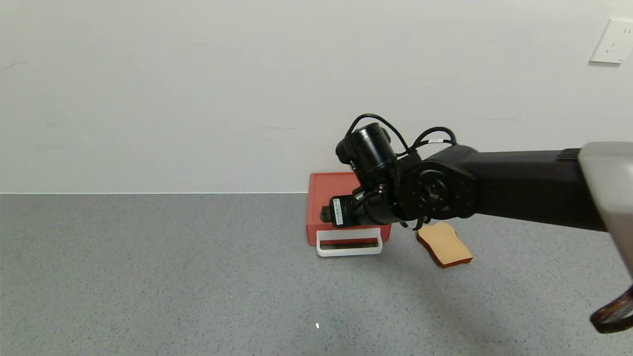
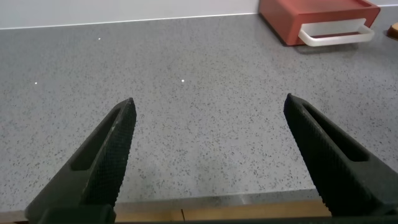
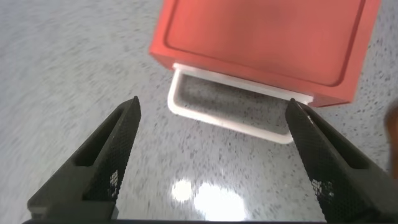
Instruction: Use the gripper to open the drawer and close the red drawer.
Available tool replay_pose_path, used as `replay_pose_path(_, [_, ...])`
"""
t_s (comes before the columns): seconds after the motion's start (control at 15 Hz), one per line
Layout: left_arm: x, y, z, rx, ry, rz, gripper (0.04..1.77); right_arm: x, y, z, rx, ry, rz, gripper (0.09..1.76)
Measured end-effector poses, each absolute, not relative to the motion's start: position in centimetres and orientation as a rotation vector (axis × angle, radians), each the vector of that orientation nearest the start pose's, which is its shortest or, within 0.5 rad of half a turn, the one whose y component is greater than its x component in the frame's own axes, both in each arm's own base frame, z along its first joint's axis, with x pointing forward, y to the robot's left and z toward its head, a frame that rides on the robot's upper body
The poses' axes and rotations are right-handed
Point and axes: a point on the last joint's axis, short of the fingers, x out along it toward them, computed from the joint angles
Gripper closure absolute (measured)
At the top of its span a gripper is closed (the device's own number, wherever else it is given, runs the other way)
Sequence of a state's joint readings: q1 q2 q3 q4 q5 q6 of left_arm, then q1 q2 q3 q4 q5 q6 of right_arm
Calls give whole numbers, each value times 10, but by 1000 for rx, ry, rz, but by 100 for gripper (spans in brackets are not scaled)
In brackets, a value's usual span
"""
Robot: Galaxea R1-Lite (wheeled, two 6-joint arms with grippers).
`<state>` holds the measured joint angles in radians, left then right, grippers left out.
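The red drawer [image 1: 330, 194] stands on the grey counter against the back wall, its tray pushed in and its white loop handle [image 1: 349, 243] sticking out toward me. My right gripper [image 1: 327, 214] hangs above the drawer's front, pointing down. In the right wrist view it [image 3: 212, 104] is open and empty, with the handle [image 3: 227, 115] and the red drawer [image 3: 261, 43] below and between the fingers, not touching. My left gripper [image 2: 209, 101] is open and empty, well above the counter's near edge, far from the drawer [image 2: 311, 14].
A tan bread slice [image 1: 443, 244] lies on the counter just right of the drawer, under my right arm. The white wall with a socket plate [image 1: 613, 42] rises right behind the drawer. The counter's front edge [image 2: 217, 208] lies under the left gripper.
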<state>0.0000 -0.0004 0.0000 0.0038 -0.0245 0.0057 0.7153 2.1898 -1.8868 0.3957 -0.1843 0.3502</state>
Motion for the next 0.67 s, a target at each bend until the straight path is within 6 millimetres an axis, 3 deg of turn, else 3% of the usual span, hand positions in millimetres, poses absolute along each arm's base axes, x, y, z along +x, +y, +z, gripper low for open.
replay_pose_path(0.27, [-23,-1,75,6,3,-24,9,312,239,242,-24,663,543,14])
replay_pose_path(0.67, [-23,-1,75,7,4,-25,9,257,144,291,-56,437,587,14])
